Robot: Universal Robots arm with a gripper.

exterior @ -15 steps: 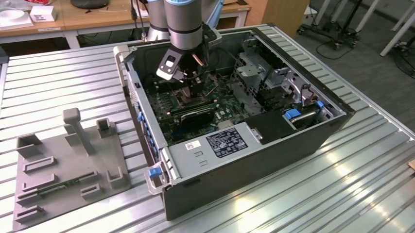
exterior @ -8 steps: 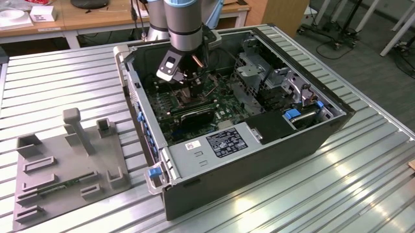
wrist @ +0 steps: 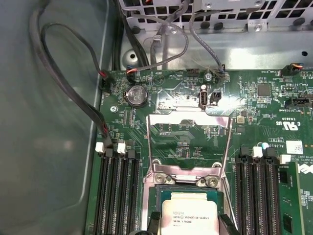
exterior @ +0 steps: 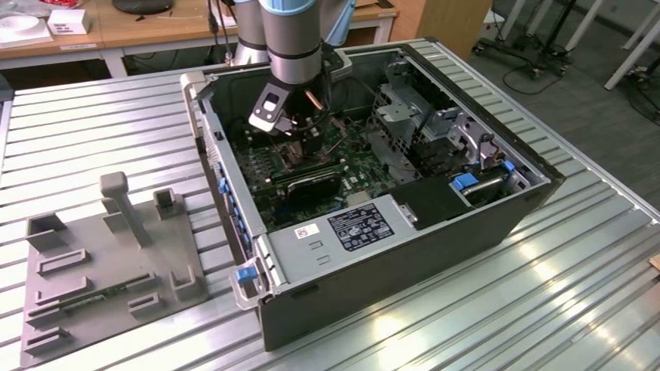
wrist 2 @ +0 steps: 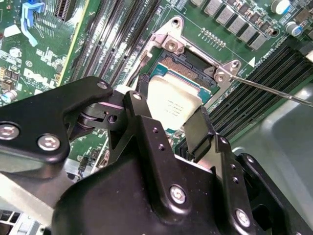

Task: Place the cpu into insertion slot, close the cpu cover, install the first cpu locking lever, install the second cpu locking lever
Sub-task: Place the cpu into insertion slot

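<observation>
Claw (wrist 2: 166,111) clenched on the cpu (wrist: 190,215), right at the insertion slot (wrist 2: 188,63); can't tell if it's seated. cpu cover (wrist: 188,119) stands open. Risk: a tilted or offset chip could bend socket pins. Count: one cpu, one slot, one cover, two lever rods (wrist 2: 274,91).

Both wrist views close above cpu (wrist 2: 172,105) (wrist: 190,215)
</observation>
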